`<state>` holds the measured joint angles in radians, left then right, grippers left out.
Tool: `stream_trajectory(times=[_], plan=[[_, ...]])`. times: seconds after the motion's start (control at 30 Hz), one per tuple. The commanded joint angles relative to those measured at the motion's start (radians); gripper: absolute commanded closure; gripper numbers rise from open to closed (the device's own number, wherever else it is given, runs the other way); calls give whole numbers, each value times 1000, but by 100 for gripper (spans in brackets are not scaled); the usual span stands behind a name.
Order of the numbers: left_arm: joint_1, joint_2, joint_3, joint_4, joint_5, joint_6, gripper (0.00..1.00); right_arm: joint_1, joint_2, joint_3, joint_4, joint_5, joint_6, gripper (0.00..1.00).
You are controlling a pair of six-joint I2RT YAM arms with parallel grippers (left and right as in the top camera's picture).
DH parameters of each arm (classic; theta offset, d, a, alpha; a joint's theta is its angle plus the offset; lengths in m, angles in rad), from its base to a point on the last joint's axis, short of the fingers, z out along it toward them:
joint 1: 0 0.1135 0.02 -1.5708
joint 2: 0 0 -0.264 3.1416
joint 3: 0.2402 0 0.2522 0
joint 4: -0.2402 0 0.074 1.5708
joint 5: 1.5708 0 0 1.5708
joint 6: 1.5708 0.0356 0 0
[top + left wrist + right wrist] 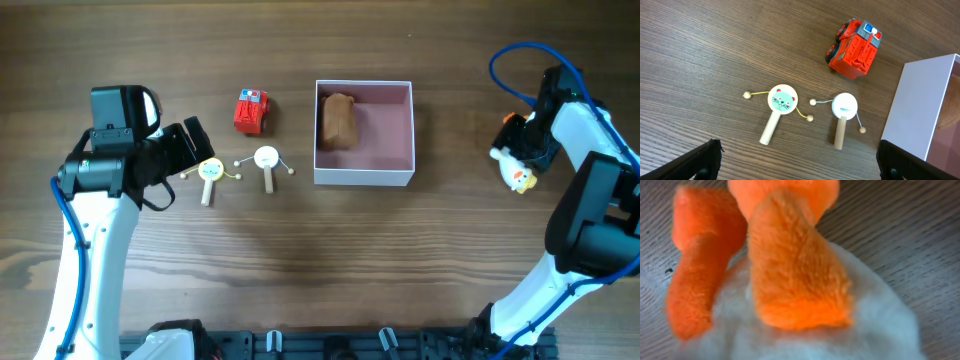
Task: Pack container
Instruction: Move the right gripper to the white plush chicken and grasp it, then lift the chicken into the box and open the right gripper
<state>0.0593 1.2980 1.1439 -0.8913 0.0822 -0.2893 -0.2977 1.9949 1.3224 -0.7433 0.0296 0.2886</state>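
We see left pincer spread wide, cat-faced round wooden rattle just ahead; right pincer at white-orange plush toy (closure: cannot tell).

A dark brown wood-grain surface fills every view; from overhead its grain runs side to side. Light is soft and even, with faint shadows. A black rail edges its near side, well apart from the left end effector.

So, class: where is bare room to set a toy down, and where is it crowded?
Free: the container's right half, beside the brown toy; the table between container and plush. Crowded: left of the container, around the truck and two drums.
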Motion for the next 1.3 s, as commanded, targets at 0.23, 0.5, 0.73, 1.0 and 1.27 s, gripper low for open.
stream_trajectory(times=[0.23,0.5,0.73,1.0,1.27], plan=[[6,4,18,0,-5,21,0,303,-539,21,-22,-196,39,80],[6,4,18,0,-5,21,0,665,-406,-19,85,-31,175,74],[6,4,18,0,-5,21,0,681,-50,-19,247,-22,155,74],[6,4,18,0,-5,21,0,653,-75,15,257,1,-82,36],[6,4,18,0,-5,21,0,653,-457,40,238,-30,-79,29]])
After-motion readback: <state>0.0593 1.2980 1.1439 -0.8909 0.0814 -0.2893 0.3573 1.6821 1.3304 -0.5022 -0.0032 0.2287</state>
